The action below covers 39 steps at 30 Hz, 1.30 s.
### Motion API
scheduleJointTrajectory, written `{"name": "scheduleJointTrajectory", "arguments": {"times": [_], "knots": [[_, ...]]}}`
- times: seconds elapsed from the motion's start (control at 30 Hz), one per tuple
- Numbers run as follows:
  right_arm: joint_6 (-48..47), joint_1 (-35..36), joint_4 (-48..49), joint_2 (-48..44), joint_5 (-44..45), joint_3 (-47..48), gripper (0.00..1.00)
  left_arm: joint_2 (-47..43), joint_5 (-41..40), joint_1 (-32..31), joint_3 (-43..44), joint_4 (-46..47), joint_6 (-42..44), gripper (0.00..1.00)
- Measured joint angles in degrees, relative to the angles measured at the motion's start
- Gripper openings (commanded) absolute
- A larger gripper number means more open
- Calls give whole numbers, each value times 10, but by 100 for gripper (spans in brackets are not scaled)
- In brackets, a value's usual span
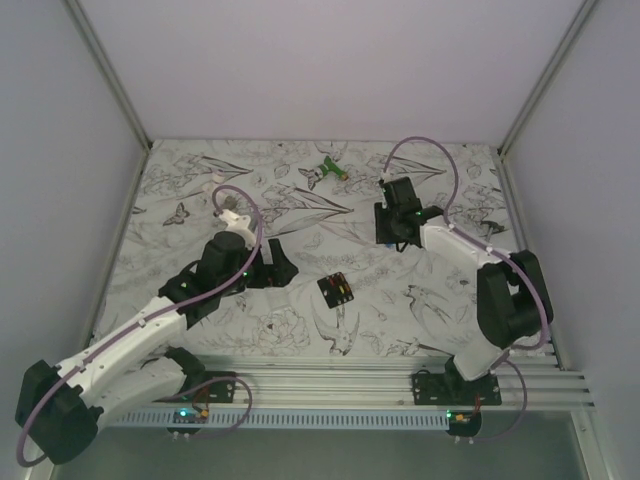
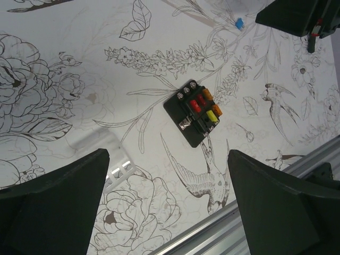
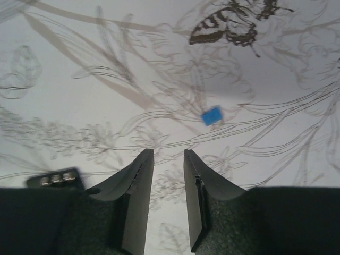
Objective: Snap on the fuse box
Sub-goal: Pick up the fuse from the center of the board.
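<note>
L gripper (image 1: 268,266) (image 2: 167,154): jaws spread wide, nothing btw them, held above the table (image 1: 200,180). Fuse box (image 1: 336,290) (image 2: 194,112) lies flat on the cloth ahead of this hand, inside the span of its fingers and nearer the R-side finger (image 2: 276,207). It touches neither finger. Red, orange & yellow fuses face up, w/ a row of screws along its far-L edge. There is open cloth on all four sides of the box.

A clear plastic piece (image 2: 114,162) sits just beside the tip of the L-side finger, well apart from the box. The metal rail (image 1: 350,380) (image 2: 212,234) runs close behind the hand, along the near table edge.

R gripper (image 1: 395,232) (image 3: 167,156): fingers parted by a narrow slit only, gripping nothing. A small blue fuse (image 3: 211,115) (image 2: 239,23) lies ahead of its tips, a bit to the R, not touching. One edge of the fuse box (image 3: 53,178) shows low by its L-side finger; the rest is hidden.

Green-and-white tool (image 1: 325,170) lies far beyond both hands, near the back wall. The side walls are well apart from both hands.
</note>
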Motion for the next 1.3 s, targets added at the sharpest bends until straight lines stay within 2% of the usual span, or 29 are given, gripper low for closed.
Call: {"name": "scheduleJointTrajectory", "arguments": {"times": [0.27, 0.57, 0.97, 1.3], "knots": [[-147, -64, -2, 73, -26, 7, 45, -16, -31, 0, 0, -12, 4, 100], [-271, -67, 5, 93, -79, 37, 49, -22, -47, 12, 0, -33, 18, 100], [-329, -67, 6, 149, -104, 62, 48, -22, -47, 22, 0, -33, 23, 100], [-335, -67, -7, 158, -103, 66, 41, -22, -47, 24, 0, -34, 25, 100]]}}
